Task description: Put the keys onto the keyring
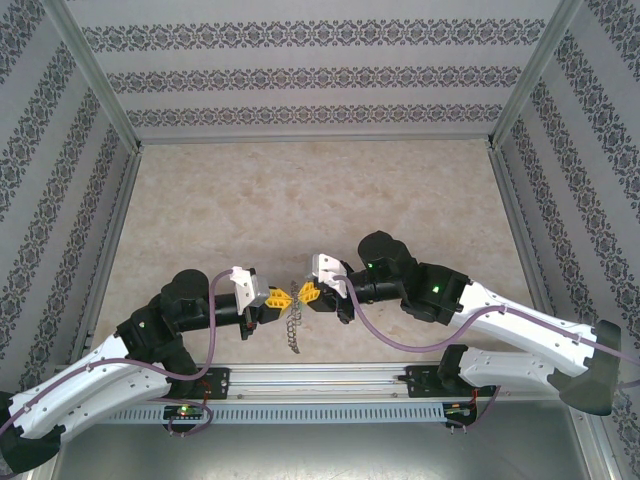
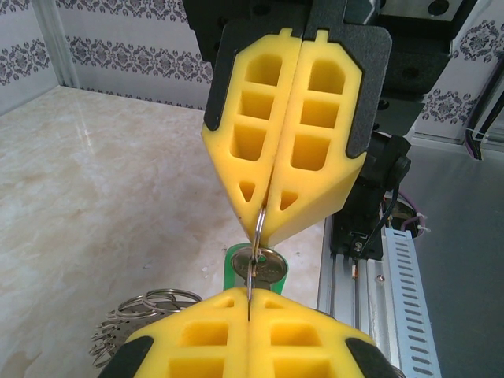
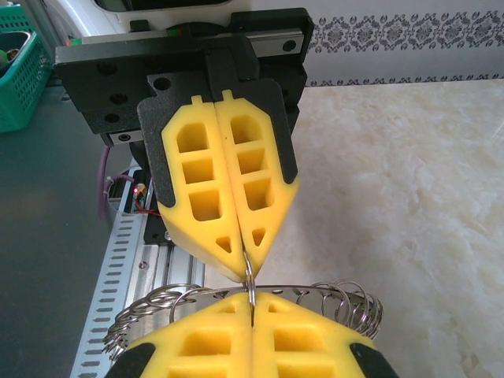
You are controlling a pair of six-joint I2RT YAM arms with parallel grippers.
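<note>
The left hand [image 1: 277, 297] and the right hand [image 1: 306, 293] meet tip to tip above the middle of the worktop's [image 1: 300, 190] near edge. Each has its yellow foam fingers pressed together on the same thin wire of the keyring [image 1: 292, 328]. The keyring's fringe of small loops hangs below them. In the left wrist view, the green-headed key [image 2: 257, 268] sits just behind that wire, between the two tips.

Top view, lower centre: the left gripper [image 1: 279, 297] and right gripper [image 1: 306, 293] are meeting tip to tip over the table [image 1: 300, 180], with the keyring [image 1: 292, 328] hanging just below them. Left wrist view: the key [image 2: 256, 266] is sitting lower centre, between the facing fingertips, with ring loops lying lower left.
</note>
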